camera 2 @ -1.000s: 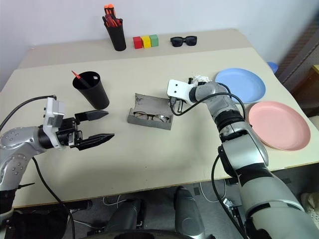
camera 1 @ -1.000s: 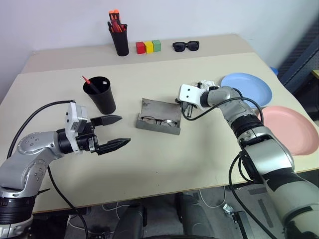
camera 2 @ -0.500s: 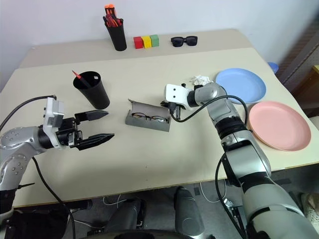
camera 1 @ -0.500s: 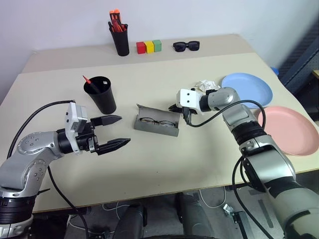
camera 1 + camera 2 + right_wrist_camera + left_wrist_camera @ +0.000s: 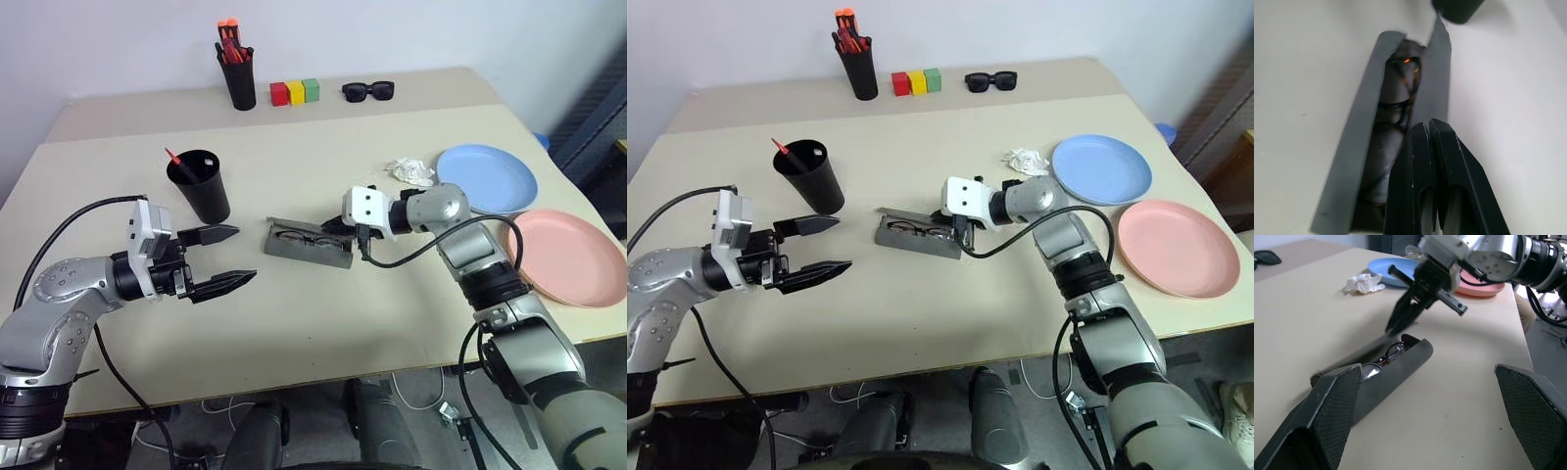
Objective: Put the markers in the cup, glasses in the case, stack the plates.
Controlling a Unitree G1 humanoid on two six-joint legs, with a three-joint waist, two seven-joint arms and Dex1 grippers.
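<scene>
The grey case (image 5: 308, 244) lies mid-table with the wire-framed glasses (image 5: 300, 235) inside and its lid tipped low over them. My right gripper (image 5: 336, 227) is shut, its fingertips (image 5: 1426, 147) pressing on the lid's right end. The black cup (image 5: 201, 185) stands to the left with a red marker (image 5: 171, 157) sticking out of it. My left gripper (image 5: 245, 255) hovers open and empty in front of the cup, pointing toward the case (image 5: 1386, 377). The blue plate (image 5: 487, 176) and the pink plate (image 5: 568, 257) lie side by side at the right.
A crumpled white tissue (image 5: 409, 171) lies between the case and the blue plate. Along the back stand a pen holder with orange-capped pens (image 5: 236, 78), three coloured blocks (image 5: 293, 92) and dark sunglasses (image 5: 367, 90).
My right gripper has drawn back toward me and leftward, and the case's lid has gone from standing upright to lying low over the glasses. The left arm has stayed still.
</scene>
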